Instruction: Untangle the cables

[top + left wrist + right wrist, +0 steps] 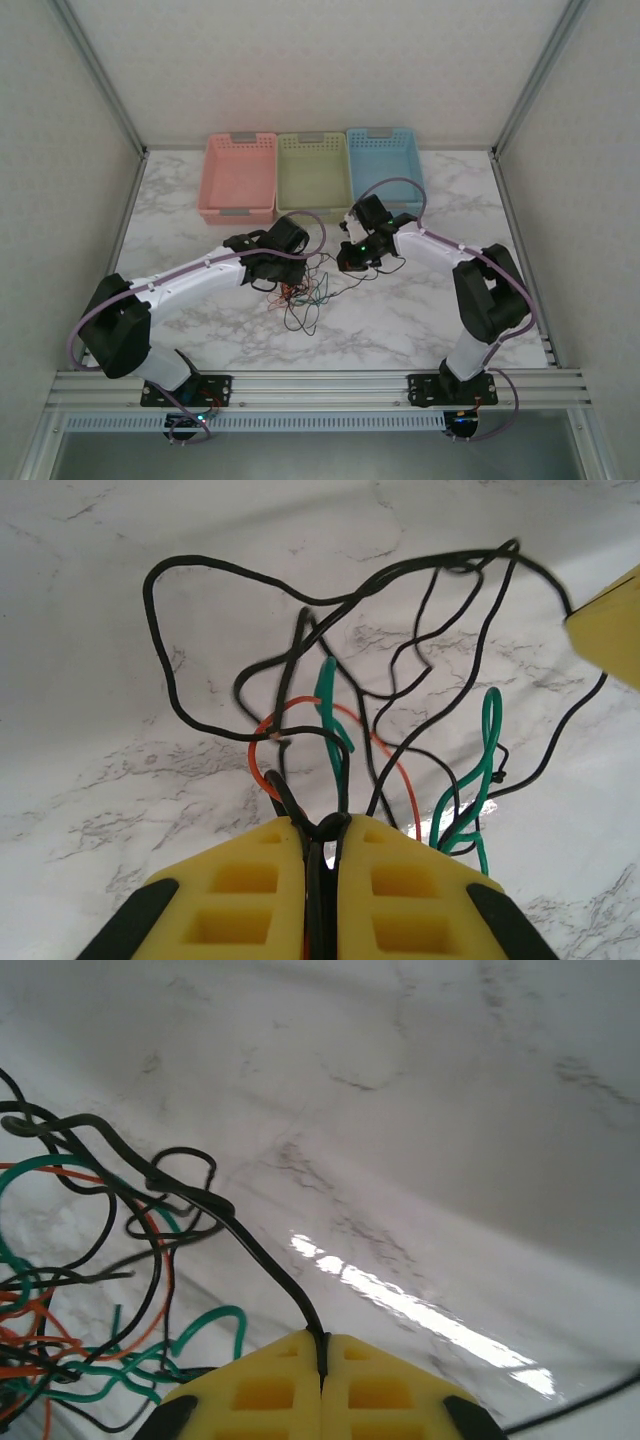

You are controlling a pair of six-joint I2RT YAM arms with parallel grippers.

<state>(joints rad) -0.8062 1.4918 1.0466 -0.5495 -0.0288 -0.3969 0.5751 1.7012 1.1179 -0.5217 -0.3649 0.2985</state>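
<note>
A tangle of thin cables, black, red-orange and green, lies on the marble table between the two arms. My left gripper is shut on black strands of the bundle; its yellow fingers pinch several black wires, with green and orange loops hanging just beyond. My right gripper is shut on one black cable that runs from its yellow fingers up and left into the knot. Green and orange wires lie to the left of it.
Three baskets stand in a row at the back: pink, green and blue. Thick lilac arm cables arch above the wrists. The other gripper's yellow fingertip shows at the right edge of the left wrist view.
</note>
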